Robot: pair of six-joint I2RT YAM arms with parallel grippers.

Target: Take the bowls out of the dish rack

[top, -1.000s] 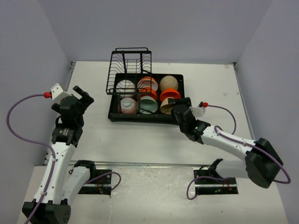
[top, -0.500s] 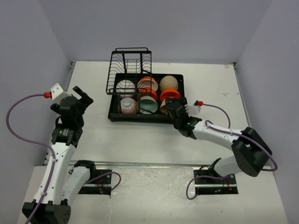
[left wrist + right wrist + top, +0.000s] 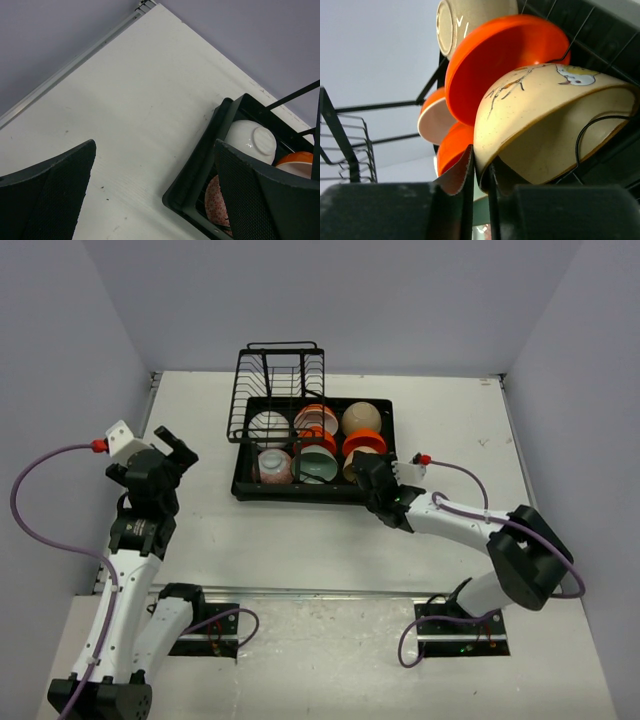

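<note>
The black dish rack (image 3: 248, 486) (image 3: 199, 170) holds several bowls tilted on edge: white (image 3: 269, 425) (image 3: 250, 142), pink patterned (image 3: 274, 466) (image 3: 217, 202), green (image 3: 317, 467), orange (image 3: 364, 443) (image 3: 505, 60) and tan (image 3: 361, 418) (image 3: 470, 17). My right gripper (image 3: 365, 473) (image 3: 480, 170) reaches into the rack's near right corner. It is shut on the rim of a beige bowl with a bird drawing (image 3: 545, 125), one finger inside the rim and one outside. My left gripper (image 3: 172, 445) (image 3: 155, 145) hangs open over the table left of the rack, holding nothing.
The rack's raised wire section (image 3: 277, 380) (image 3: 350, 145) stands at its far left end. A pale green bowl (image 3: 435, 117) leans just left of the held bowl. Grey walls close in the table (image 3: 450, 430) at the back and both sides.
My right gripper has pushed forward into the rack's near right corner and closed on the beige bowl's rim. The left arm has hardly moved.
</note>
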